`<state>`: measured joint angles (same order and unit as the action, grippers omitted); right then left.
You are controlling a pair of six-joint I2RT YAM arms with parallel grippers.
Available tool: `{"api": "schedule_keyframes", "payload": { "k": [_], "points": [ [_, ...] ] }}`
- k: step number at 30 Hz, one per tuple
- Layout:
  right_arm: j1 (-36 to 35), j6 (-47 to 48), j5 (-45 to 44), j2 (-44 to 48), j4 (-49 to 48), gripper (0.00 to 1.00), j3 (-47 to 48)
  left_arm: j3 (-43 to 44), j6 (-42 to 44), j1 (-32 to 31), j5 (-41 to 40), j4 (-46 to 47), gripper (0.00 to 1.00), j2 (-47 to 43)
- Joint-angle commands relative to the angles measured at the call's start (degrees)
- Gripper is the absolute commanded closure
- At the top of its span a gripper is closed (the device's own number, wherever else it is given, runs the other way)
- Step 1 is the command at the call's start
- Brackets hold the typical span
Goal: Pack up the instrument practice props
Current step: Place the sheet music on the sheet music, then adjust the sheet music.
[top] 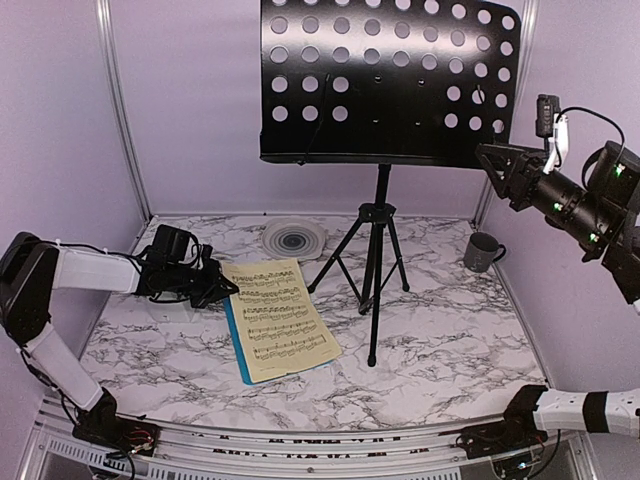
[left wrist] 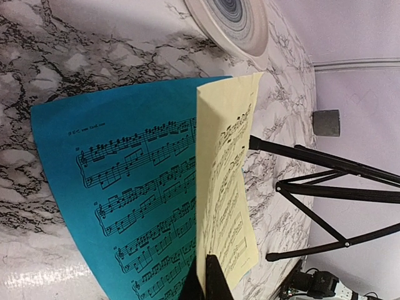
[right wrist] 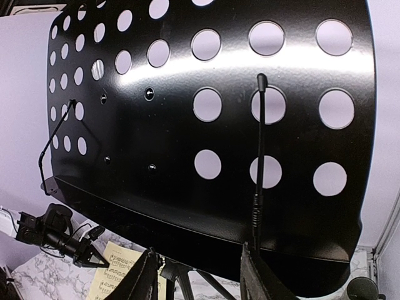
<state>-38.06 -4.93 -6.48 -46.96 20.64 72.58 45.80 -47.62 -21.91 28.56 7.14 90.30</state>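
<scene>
While the overhead view has the yellow page lying over the blue page on the marble table, left of the tripod-legged music stand, the left wrist camera shows its edge raised off the blue one, pinched between the pressed-together fingers of the left gripper. The right gripper hangs by the stand's lower lip, fingers about half spread; whether they touch it I cannot tell. Both pages carry printed staves, and the blue one's heading is too small to read.
</scene>
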Motion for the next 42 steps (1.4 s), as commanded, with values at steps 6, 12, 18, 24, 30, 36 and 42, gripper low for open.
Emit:
{"api": "schedule_keyframes", "payload": {
  "k": [6,12,18,24,30,36,42],
  "points": [
    [0.3,-0.3,0.4,0.4,0.6,0.57,1.7,1.9,0.8,0.3,-0.5,2.1,0.97,4.1],
    [0.3,-0.3,0.3,0.6,0.8,0.57,1.9,3.2,2.5,0.4,-2.1,0.0,0.61,2.8],
    [0.2,-0.8,1.2,0.0,1.0,0.56,2.0,4.5,4.6,0.2,-2.7,-4.3,0.33,-1.3],
    [0.3,-1.7,3.0,-0.2,0.3,0.55,1.2,7.2,5.0,-0.5,-2.9,-7.0,0.26,-6.5],
    [0.3,-2.0,3.3,0.1,0.2,0.54,1.2,7.5,4.3,-2.6,-4.0,-8.6,0.24,-10.7],
    [0.3,-2.2,4.0,0.2,0.4,0.54,1.1,11.5,8.2,-3.5,-13.7,-21.4,0.18,-15.1],
    [0.3,-2.6,9.6,-0.3,1.1,0.52,-0.1,12.4,13.6,-6.4,-18.6,-23.4,0.18,-17.5]
  ]
}}
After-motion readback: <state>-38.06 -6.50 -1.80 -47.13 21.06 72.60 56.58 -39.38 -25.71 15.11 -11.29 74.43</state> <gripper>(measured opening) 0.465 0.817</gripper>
